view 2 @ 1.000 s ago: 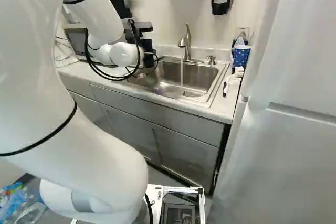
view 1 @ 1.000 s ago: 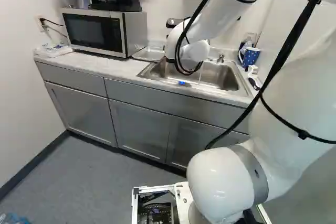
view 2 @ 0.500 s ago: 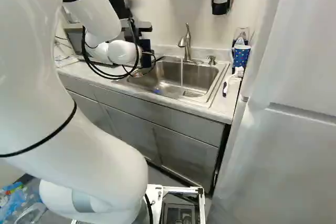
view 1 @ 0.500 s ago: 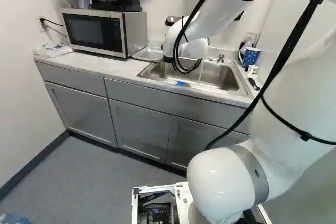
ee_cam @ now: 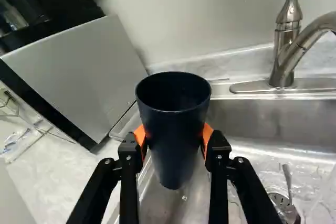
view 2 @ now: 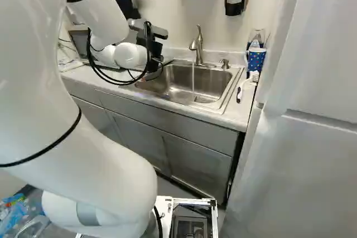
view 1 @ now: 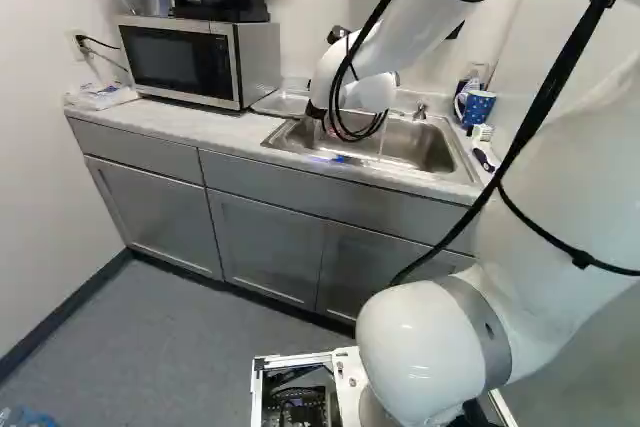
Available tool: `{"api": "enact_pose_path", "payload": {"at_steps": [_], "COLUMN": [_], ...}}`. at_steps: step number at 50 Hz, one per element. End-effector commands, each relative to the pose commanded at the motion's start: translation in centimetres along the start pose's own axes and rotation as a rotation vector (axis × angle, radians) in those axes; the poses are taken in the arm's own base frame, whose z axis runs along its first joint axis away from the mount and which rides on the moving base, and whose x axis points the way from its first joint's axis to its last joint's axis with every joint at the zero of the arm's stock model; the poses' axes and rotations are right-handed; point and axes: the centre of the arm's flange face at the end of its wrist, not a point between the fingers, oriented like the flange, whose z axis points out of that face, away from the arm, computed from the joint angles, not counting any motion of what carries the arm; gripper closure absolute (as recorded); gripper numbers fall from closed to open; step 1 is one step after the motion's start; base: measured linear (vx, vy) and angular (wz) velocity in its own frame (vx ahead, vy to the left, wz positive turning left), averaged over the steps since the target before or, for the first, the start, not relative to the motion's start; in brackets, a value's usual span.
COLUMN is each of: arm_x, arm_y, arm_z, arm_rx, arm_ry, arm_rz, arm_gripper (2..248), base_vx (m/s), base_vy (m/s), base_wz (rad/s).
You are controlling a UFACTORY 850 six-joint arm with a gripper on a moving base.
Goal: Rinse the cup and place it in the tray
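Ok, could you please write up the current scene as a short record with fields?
cup: dark blue, over the microwave end of the sink
gripper: shut on the cup, an orange pad on each side
faucet: running
water stream: falls clear of the cup
mug: spotted, on the counter
brush: beside the sink

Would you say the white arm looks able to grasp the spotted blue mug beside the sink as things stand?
Probably not: its claw is shut on the dark cup, leaving no free grip for the mug.
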Motion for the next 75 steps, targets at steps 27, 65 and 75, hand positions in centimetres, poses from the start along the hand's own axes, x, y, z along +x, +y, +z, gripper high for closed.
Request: {"api": "enact_pose_path", "payload": {"at_steps": [27,65,75], "arm_x": [0.00,0.00,0.00], "arm_y": [0.00,0.00,0.00], "arm_z": [0.00,0.00,0.00], "arm_rx": [0.000,0.000,0.000], "arm_ry": [0.000,0.000,0.000], "arm_rz": [0.284,0.683,0.788], "arm_gripper": [129,129,129], "base_vx": [0.000,0.000,0.000], "base_vy": [0.000,0.000,0.000], "base_wz": [0.000,0.000,0.000]}}
